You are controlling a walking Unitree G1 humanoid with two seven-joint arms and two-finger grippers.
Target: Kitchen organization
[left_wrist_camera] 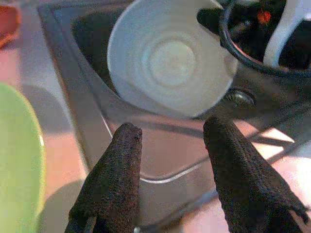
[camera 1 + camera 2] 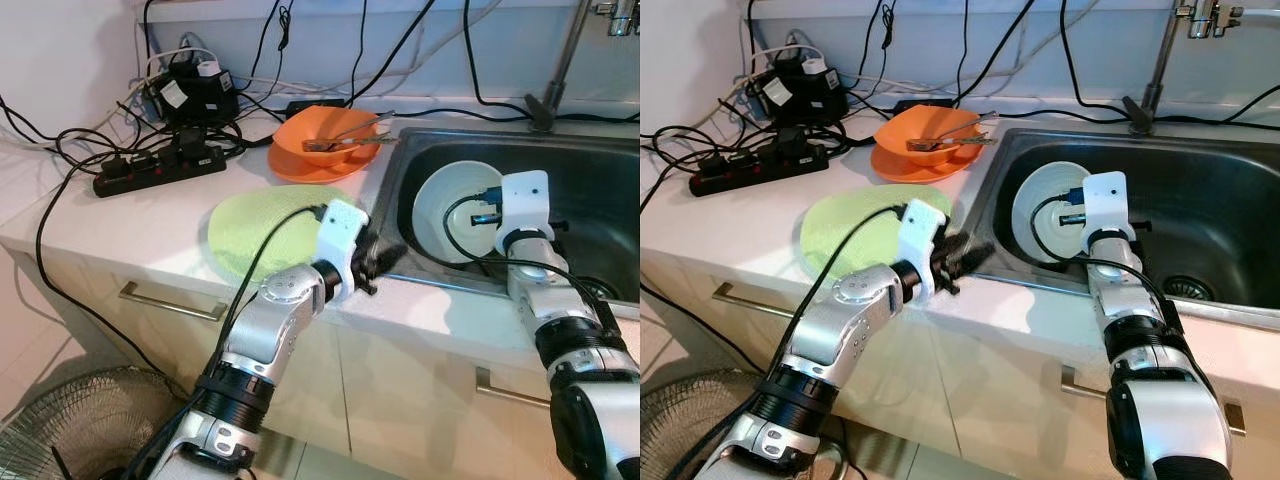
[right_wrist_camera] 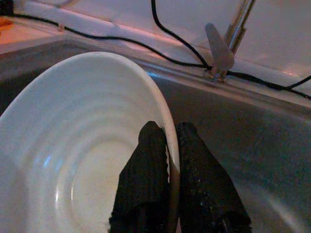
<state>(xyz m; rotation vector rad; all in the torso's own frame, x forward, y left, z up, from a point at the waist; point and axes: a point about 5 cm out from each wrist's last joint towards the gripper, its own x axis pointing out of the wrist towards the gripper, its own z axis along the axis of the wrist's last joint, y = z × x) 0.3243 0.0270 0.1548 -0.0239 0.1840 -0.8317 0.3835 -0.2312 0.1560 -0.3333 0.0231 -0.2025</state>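
- Right gripper (image 3: pixel 167 160) pinches white bowl (image 3: pixel 87 145) rim, one finger inside, one outside; bowl tilted on edge inside sink (image 2: pixel 600 200)
- Left gripper (image 1: pixel 170 145) fingers spread apart, holding nothing, at sink's front edge beside green plate (image 2: pixel 262 230)
- Orange bowl (image 2: pixel 325 138) with tongs (image 2: pixel 350 135) sits on counter (image 2: pixel 150 230) behind

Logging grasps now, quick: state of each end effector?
Left end effector: open, empty.
Right end effector: shut on round white ceramic bowl's rim.
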